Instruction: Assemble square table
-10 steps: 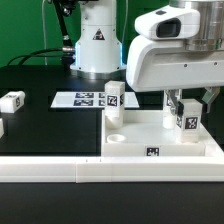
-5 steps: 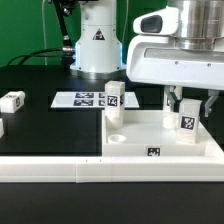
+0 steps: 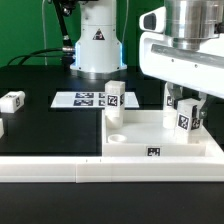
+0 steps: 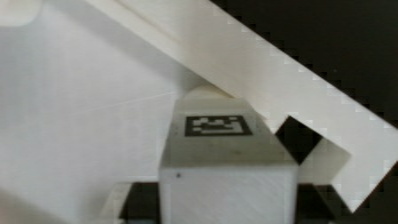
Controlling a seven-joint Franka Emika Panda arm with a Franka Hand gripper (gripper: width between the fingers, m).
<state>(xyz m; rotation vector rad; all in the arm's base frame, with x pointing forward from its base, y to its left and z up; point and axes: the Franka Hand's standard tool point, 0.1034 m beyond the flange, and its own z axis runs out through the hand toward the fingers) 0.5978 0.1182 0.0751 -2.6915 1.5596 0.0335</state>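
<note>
claw [image 3: 188,109] rotated, held leg [image 3: 188,121] turned a lot

The gripper [image 3: 188,108] clasps a leg [image 3: 188,121], and its fingers [image 3: 171,102] hide the leg's sides. A second leg [image 3: 2,128] is cut off by the exterior view's left edge. The wrist view is blurred.

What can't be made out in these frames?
Exterior view: whether the held leg is seated; the leg covers the underside of its foot.
Exterior view: the edge leg, cut off at the left.
Wrist view: the same foot, hidden by the held leg's own body.
</note>
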